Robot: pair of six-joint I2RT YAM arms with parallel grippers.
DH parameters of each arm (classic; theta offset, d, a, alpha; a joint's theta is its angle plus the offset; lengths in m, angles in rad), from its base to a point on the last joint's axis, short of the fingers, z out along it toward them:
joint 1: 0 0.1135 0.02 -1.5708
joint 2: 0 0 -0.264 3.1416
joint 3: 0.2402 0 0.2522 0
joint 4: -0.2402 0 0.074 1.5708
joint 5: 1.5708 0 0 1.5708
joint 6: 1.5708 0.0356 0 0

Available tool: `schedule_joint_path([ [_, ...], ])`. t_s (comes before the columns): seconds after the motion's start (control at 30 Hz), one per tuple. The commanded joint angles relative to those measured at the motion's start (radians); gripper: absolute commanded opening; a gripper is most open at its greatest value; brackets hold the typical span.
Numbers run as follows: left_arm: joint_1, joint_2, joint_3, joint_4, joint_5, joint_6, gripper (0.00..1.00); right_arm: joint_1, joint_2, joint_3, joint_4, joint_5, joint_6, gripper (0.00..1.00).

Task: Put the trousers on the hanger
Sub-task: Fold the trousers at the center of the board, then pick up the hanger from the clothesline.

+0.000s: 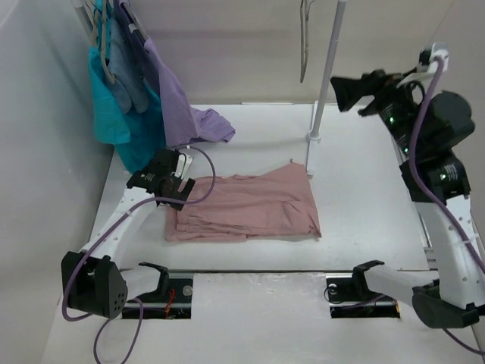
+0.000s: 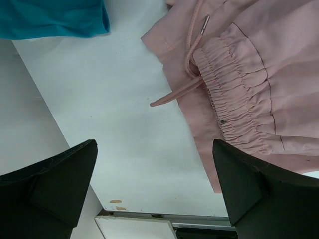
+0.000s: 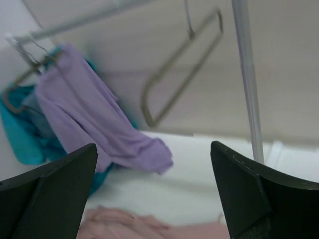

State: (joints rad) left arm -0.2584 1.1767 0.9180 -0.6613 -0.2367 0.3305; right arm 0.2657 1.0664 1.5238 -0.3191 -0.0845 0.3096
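Trousers (image 2: pixel 259 74) just beyond the wide-parted left jaws

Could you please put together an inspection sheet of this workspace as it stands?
Surface: white table, carrying the trousers.
Job's things: dusty-pink drawstring fabric trousers lie folded flat mid-table; thin light-grey bare hanger hangs at the back with nothing on it.
Clutter: teal garment and lavender garment hang far left, the lavender hem on the table.
Grippers: left pincer open, low beside the waistband; right pincer open, raised, holding nothing.
Cables: purple cable along the left arm, another up the right.
Surroundings: white walls; white upright pole.
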Motion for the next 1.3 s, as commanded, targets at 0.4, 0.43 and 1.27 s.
schedule_joint_path([
  [0.4, 0.031, -0.008, 0.001, 0.020, -0.006, -0.024, 1.00, 0.233, 0.757, 0.916, -0.034, 0.465, -0.041, 1.00],
  [0.43, 0.031, -0.008, 0.001, 0.020, -0.006, -0.024, 1.00, 0.233, 0.779, 0.940, -0.034, 0.514, -0.030, 1.00],
  [1.27, 0.031, -0.075, -0.061, 0.038, -0.006, -0.015, 1.00, 0.079, 0.779, 0.677, 0.181, 0.111, 0.321, 0.72],
])
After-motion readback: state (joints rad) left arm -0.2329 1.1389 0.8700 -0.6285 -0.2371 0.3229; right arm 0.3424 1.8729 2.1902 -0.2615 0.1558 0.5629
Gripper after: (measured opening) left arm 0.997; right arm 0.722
